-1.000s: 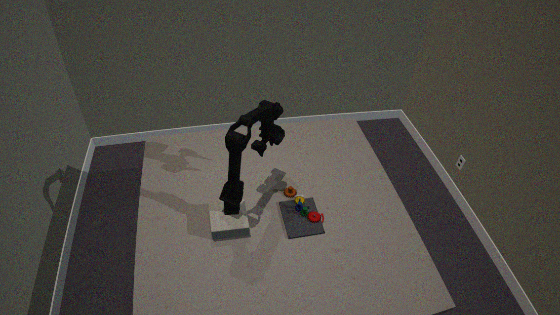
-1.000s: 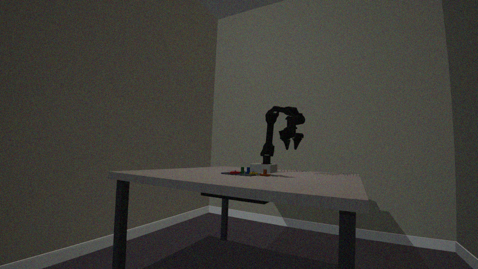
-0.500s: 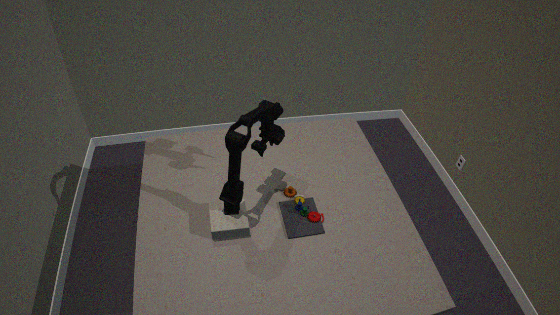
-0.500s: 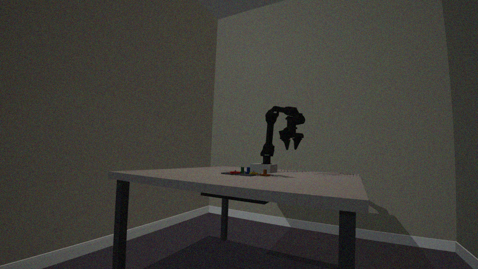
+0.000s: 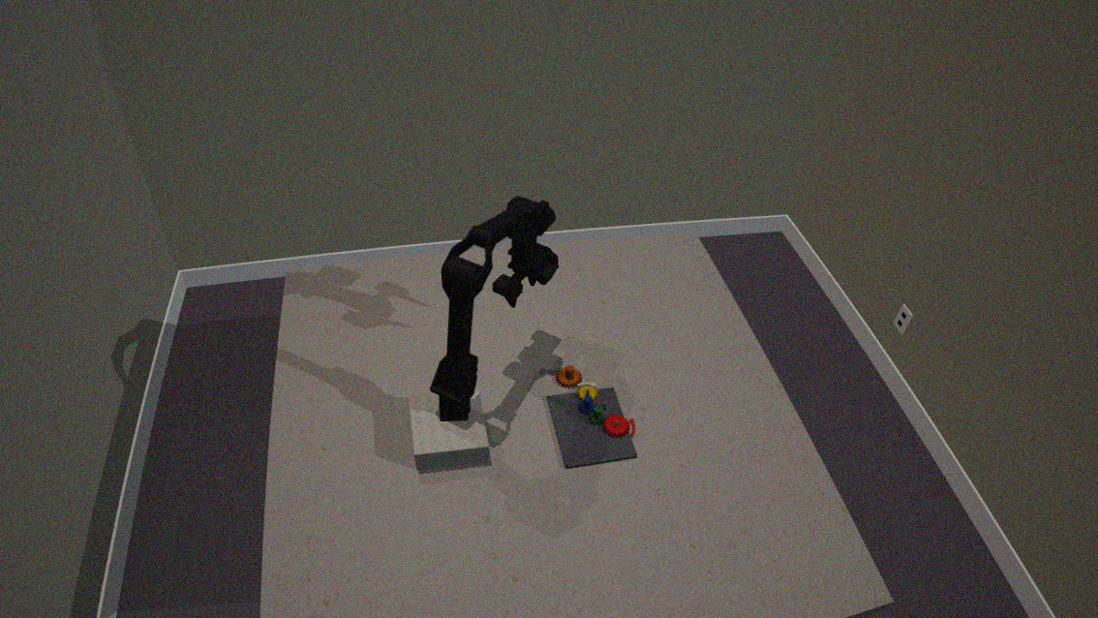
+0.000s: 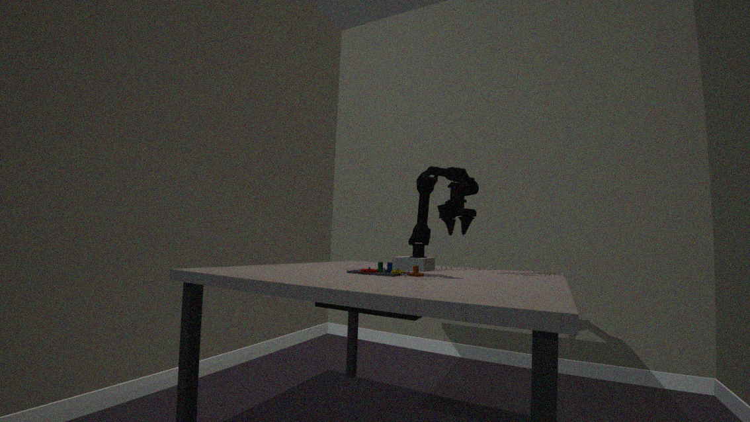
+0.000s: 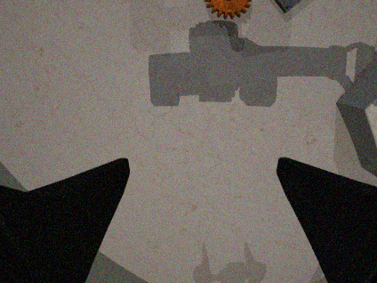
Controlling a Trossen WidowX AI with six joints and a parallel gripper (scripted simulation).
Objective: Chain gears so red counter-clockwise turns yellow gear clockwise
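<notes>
The grey board lies on the table. The red gear sits on its right side, the yellow gear at its back edge. A small green gear and a small blue gear stand on the board in a row between them; whether their teeth mesh is too small to tell. Their green knob and blue knob stand upright. An orange gear lies on the table behind the board. My gripper is open and empty, high above the table, away from the board.
The arm's pale base block stands left of the board in the top view. A red arrow is beside the red gear. Arm shadows fall across the table. A small peg shows near the green gear.
</notes>
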